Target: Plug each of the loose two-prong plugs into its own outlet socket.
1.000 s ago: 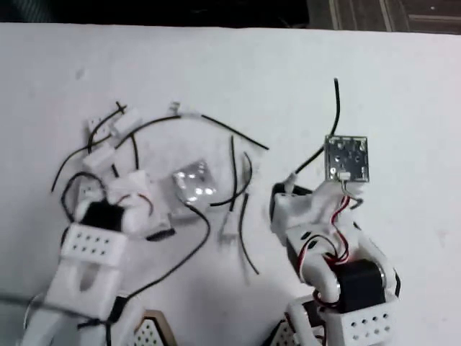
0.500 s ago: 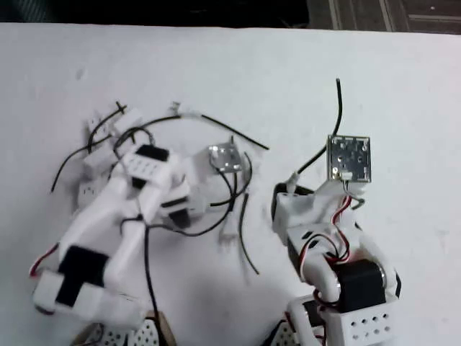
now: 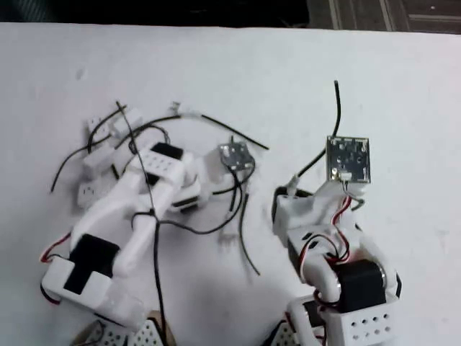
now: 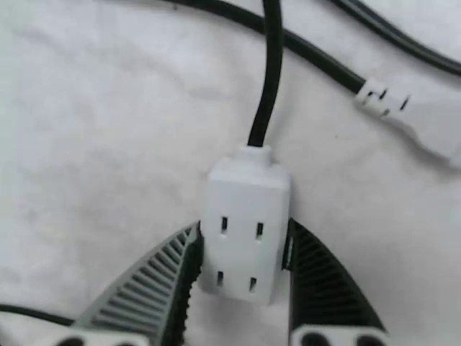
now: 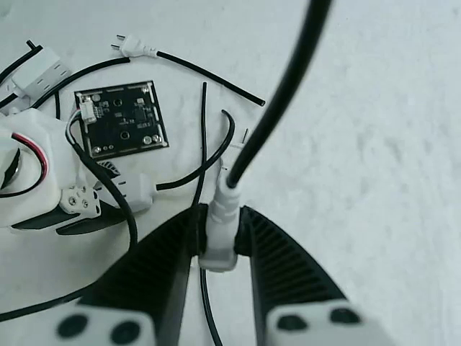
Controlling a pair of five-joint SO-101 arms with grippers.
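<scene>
My left gripper (image 4: pixel 243 241) is shut on a white outlet socket (image 4: pixel 241 216), whose black cord runs away from the fingers. In the high view that gripper (image 3: pixel 198 197) sits left of the table's middle. My right gripper (image 5: pixel 220 216) is shut on a white two-prong plug (image 5: pixel 222 234), and the plug's black cord (image 5: pixel 288 79) rises past the camera. From above, the right gripper (image 3: pixel 287 193) is to the right of the left one, with a gap between them. A loose plug (image 3: pixel 186 111) lies farther back, and another (image 3: pixel 229 239) lies nearer the front.
Several white sockets (image 3: pixel 97 158) with tangled black cords lie at the left. Short loose cords (image 3: pixel 245 231) cross the middle between the arms. The far strip and the right edge of the white table (image 3: pixel 403 79) are bare.
The left arm has swung from the front left out toward the middle and then a little farther right. The right arm has not moved.
</scene>
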